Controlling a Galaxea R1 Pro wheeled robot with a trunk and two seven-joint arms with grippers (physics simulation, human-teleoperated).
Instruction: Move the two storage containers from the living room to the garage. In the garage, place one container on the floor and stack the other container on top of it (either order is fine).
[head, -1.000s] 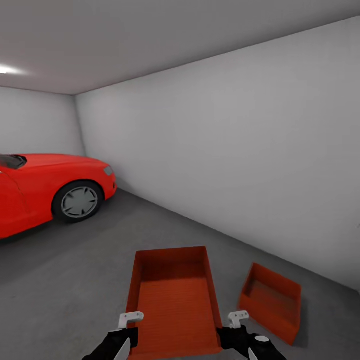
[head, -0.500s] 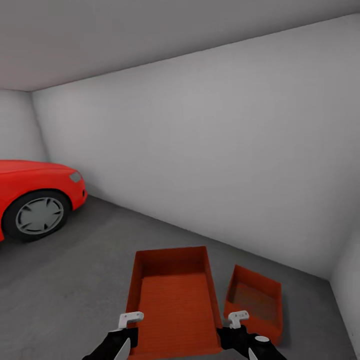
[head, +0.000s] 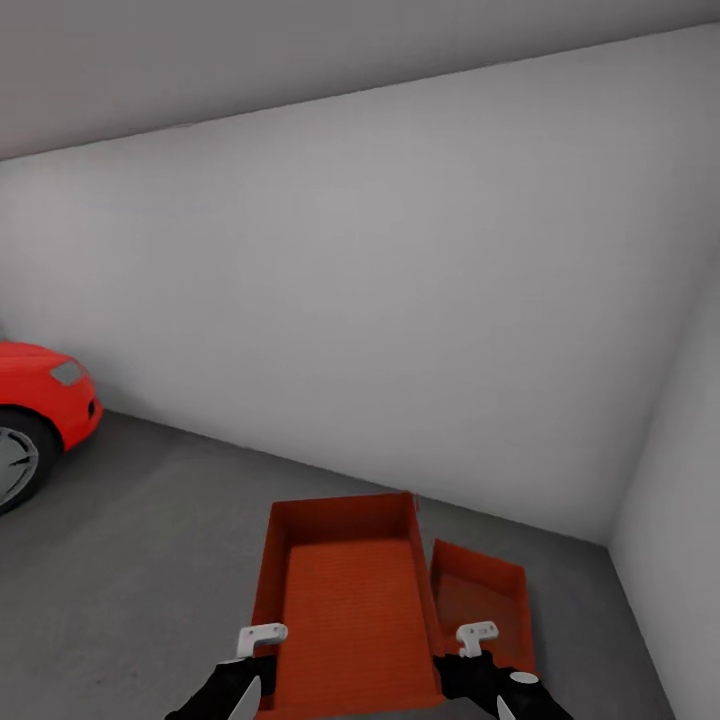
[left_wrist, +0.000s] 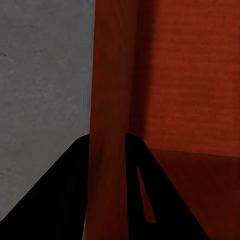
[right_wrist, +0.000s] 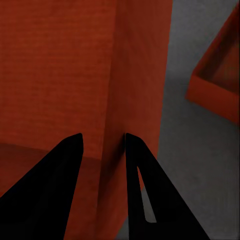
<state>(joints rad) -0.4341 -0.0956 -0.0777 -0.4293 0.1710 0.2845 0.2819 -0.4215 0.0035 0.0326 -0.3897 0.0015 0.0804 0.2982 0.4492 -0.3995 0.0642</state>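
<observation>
Two pale walls (head: 380, 300) meeting in a corner at right, over grey floor (head: 140, 560): plainly the garage. Red car (head: 40, 400) cut off at the left edge, well apart from the work. Nearer, held bin (head: 345, 600) carried level in front of the trunk, open top up, inside bare. Just beside it on the right, floor bin (head: 485, 595) resting on the concrete near the corner, partly hidden behind the held one's right wall. Left end effector (head: 262, 633) clamped over the held bin's left wall, one finger outside and one inside, as seen in the left wrist view (left_wrist: 107, 165). Right end effector (head: 478, 632) gripping the right wall the same way (right_wrist: 102, 160), with the floor bin's rim (right_wrist: 215, 85) off to the side below. Judged step: the second half of the task, one bin already down, the other brought close for stacking. Next move likely calling for a shift to the right until the held bin hangs squarely over the floor bin, long sides matched, then a level lowering with both arms together. Worth watching: the two outlines not yet lined up, so an early drop could catch a rim and leave the top bin tilted.
</observation>
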